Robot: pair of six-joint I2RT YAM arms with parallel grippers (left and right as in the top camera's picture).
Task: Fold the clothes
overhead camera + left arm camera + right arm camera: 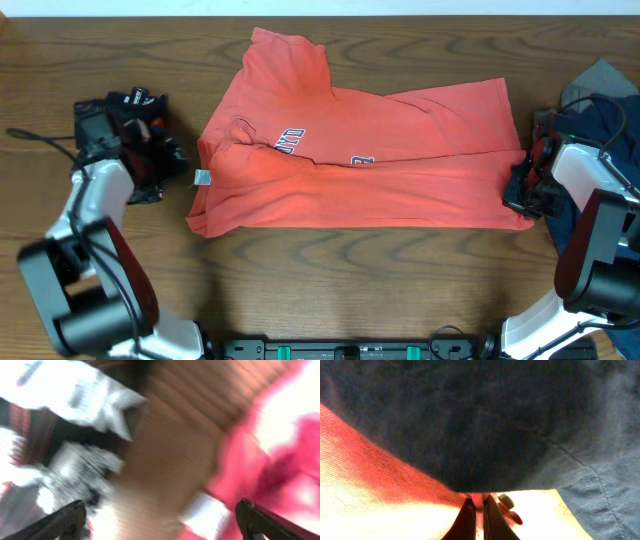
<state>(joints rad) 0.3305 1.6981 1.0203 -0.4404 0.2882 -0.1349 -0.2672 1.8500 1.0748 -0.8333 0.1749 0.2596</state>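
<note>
A red T-shirt lies partly folded across the middle of the table. My right gripper is at its right edge. In the right wrist view the jaws are shut on a pinch of the red fabric. My left gripper is just left of the shirt's left edge, apart from it. In the blurred left wrist view its jaws are wide open and empty, with the red shirt at the right.
A black-and-white garment pile lies at the far left, also in the left wrist view. A dark blue garment lies at the right edge, filling the top of the right wrist view.
</note>
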